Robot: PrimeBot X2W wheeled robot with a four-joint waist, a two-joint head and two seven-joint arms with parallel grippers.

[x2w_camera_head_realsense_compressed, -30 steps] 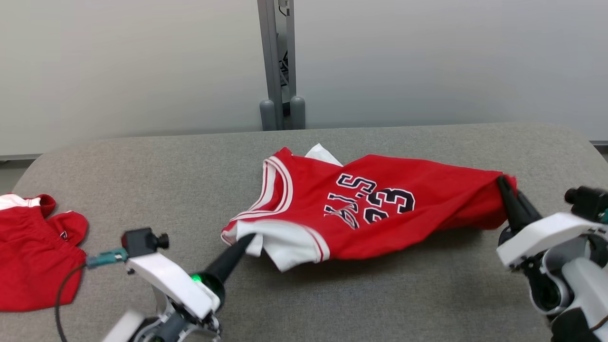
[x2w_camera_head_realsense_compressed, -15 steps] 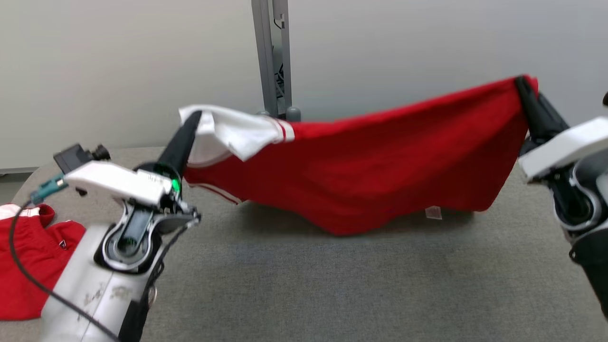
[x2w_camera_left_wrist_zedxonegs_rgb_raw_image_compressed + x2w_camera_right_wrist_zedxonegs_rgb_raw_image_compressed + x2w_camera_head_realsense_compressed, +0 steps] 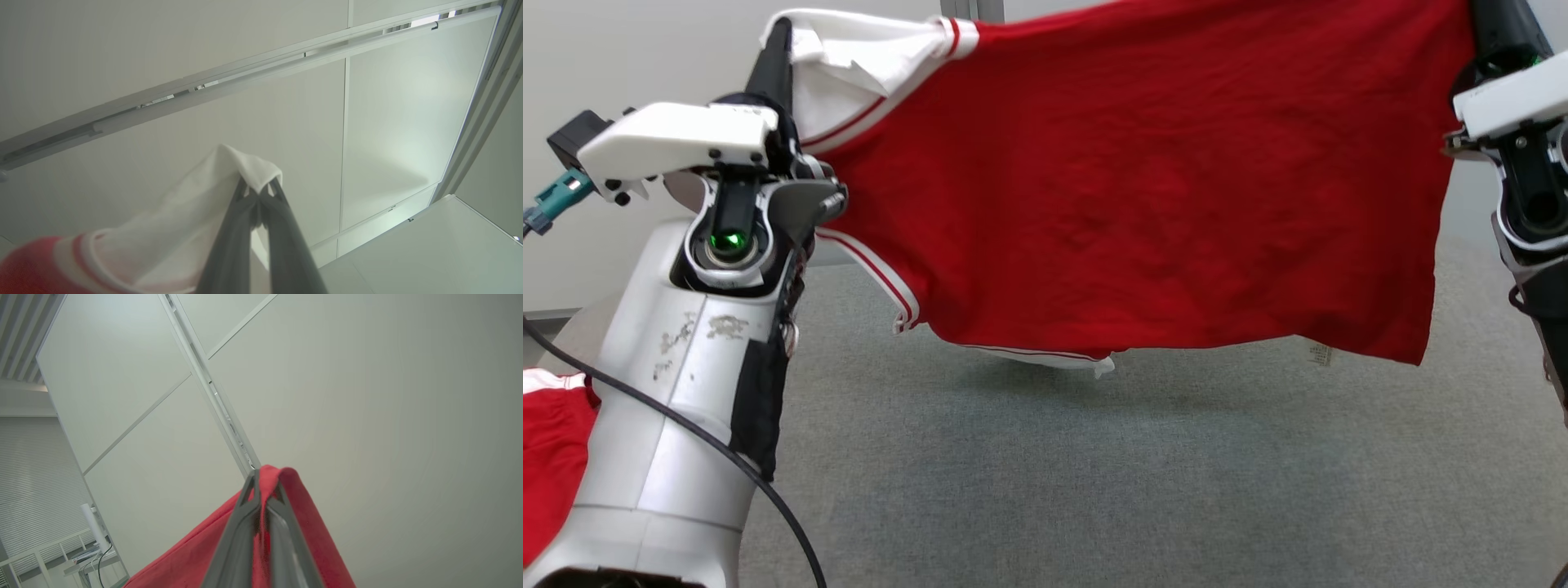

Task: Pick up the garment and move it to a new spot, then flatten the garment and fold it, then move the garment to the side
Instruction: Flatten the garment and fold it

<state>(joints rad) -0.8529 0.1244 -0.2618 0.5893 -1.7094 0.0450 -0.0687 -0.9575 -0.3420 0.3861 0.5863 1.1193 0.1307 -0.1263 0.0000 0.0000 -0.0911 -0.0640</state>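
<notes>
The garment (image 3: 1143, 180) is a red sleeveless jersey with white and red trim. It hangs stretched in the air between my two grippers, well above the grey table (image 3: 1094, 474). My left gripper (image 3: 780, 37) is shut on a white corner of the garment (image 3: 245, 171) at the upper left, its fingers pointing up. My right gripper (image 3: 1494, 24) is shut on the red edge (image 3: 278, 477) at the upper right. The garment's lower hem hangs free above the table, with a small tag (image 3: 1319, 353) showing.
Another red and white cloth (image 3: 551, 441) lies at the table's left edge, partly behind my left forearm (image 3: 686, 392). A black cable (image 3: 727, 474) runs along that arm. Pale wall panels stand behind the table.
Both arms have risen with the garment, lifting it off the table until it hangs spread between them. The head view has shifted too.
</notes>
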